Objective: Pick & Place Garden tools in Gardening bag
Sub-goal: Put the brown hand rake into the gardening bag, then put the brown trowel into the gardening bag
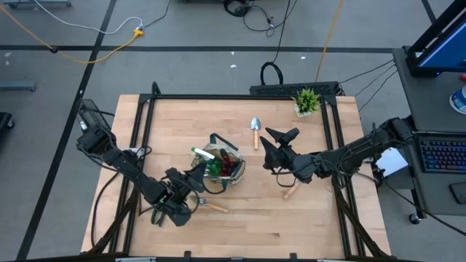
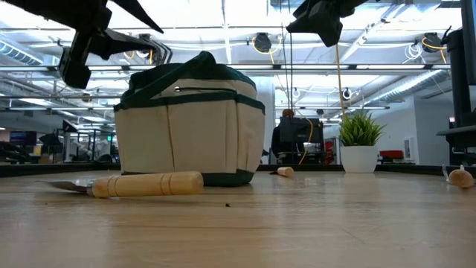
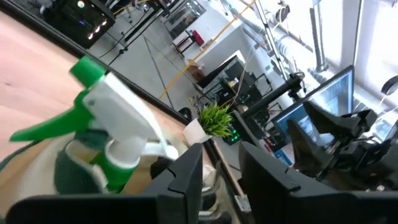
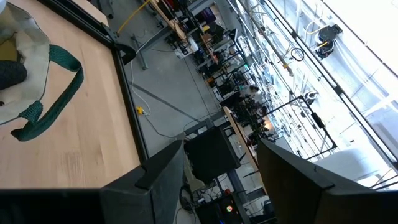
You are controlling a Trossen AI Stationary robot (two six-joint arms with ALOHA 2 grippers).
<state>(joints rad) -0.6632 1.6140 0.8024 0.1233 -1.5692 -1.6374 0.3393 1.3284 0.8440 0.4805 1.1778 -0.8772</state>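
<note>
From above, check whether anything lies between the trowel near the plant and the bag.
Nothing visible does. The trowel lies on bare wood, with open tabletop between it and the gardening bag. The right gripper hangs beside that line, not across it.

Two dark jointed arms trailing black cables.

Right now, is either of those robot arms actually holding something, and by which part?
No. The left tool is open beside the green-and-white spray bottle in the tan bag, gripping nothing; the right tool is open and empty.
</note>
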